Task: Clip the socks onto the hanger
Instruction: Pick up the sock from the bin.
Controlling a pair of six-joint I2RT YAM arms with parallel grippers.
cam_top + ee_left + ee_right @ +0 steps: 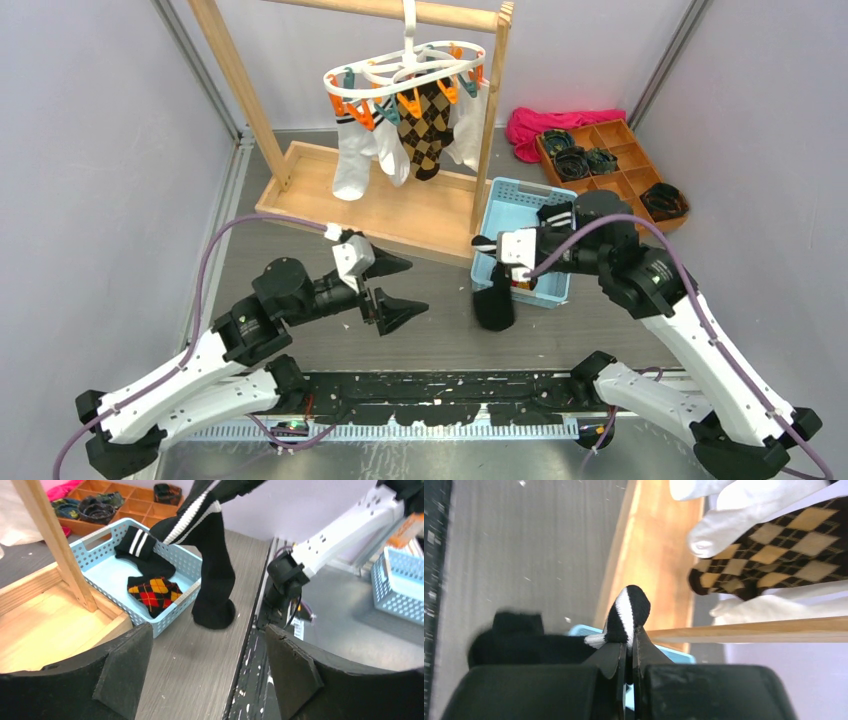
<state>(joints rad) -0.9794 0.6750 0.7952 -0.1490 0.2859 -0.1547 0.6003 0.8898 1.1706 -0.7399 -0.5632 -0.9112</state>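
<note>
The right jaws pinch the sock point(493, 300) by its cuff; left jaws gape empty. The toe hangs clear of the counter point(440, 340).

The first sock point(493, 300), black with two thin white stripes at the cuff, is pinched by that cuff between the fingers of the right gripper point(629, 641). It hangs down outside the blue basket point(505, 190), just off its near left corner, with its toe clear of the counter point(440, 335). The second sock point(142, 552), its match, lies crumpled inside the basket, striped cuff up. The hanger point(408, 60), a white oval ring with orange and teal clips, hangs by its hook from the wooden rack point(240, 90) near the counter's far edge.
</note>
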